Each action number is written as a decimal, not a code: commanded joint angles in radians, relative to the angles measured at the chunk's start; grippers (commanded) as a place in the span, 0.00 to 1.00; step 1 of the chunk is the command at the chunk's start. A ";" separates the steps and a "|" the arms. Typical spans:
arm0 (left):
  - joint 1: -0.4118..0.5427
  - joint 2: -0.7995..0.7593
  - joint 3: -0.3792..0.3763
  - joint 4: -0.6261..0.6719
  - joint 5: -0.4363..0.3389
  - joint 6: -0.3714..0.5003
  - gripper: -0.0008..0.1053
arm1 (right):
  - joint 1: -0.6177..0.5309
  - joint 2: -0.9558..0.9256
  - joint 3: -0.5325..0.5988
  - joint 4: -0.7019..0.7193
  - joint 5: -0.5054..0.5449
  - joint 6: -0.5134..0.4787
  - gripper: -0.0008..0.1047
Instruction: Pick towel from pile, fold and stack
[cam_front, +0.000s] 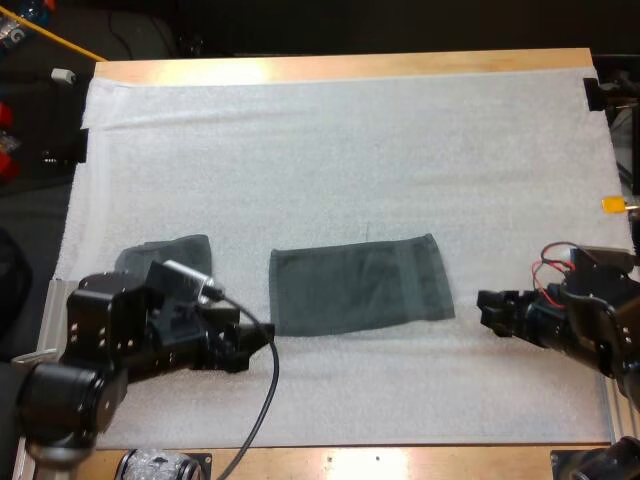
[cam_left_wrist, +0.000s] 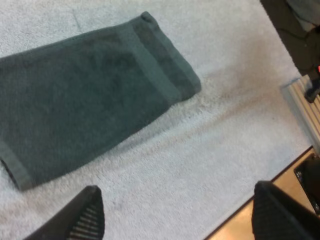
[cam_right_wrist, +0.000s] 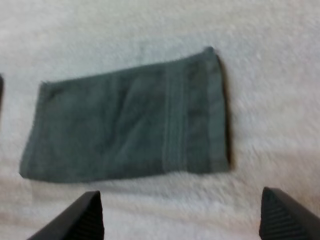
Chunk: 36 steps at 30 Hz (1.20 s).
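Towels two, centre towel (cam_front: 360, 286), left towel (cam_front: 185, 250)

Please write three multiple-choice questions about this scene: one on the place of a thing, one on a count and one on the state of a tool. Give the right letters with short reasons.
1. Where does the flat towel lie?
A) on the mat, between the left tool and the right tool
B) on the bare wood at the far edge
C) in the grip of one arm

2. How many towels are on the mat?
A) one
B) two
C) four

3. How is the left tool?
A) shut on a towel
B) shut on nothing
C) open, holding nothing

Answers: 1 A, the high view shows it spread on the mat between both arms. 2 B, a second towel lies beside the left arm. 3 C, its fingers stand apart, clear of the towel.
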 joint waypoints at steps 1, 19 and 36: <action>0.001 -0.023 -0.008 0.018 -0.002 0.006 0.58 | -0.007 -0.010 -0.009 0.028 0.026 -0.018 0.61; 0.001 -0.048 -0.008 0.020 0.006 -0.017 0.58 | -0.070 0.277 -0.009 -0.163 -0.009 -0.126 0.61; 0.001 -0.048 -0.008 0.058 0.006 -0.020 0.58 | -0.374 0.670 -0.009 -0.353 -0.511 -0.155 0.61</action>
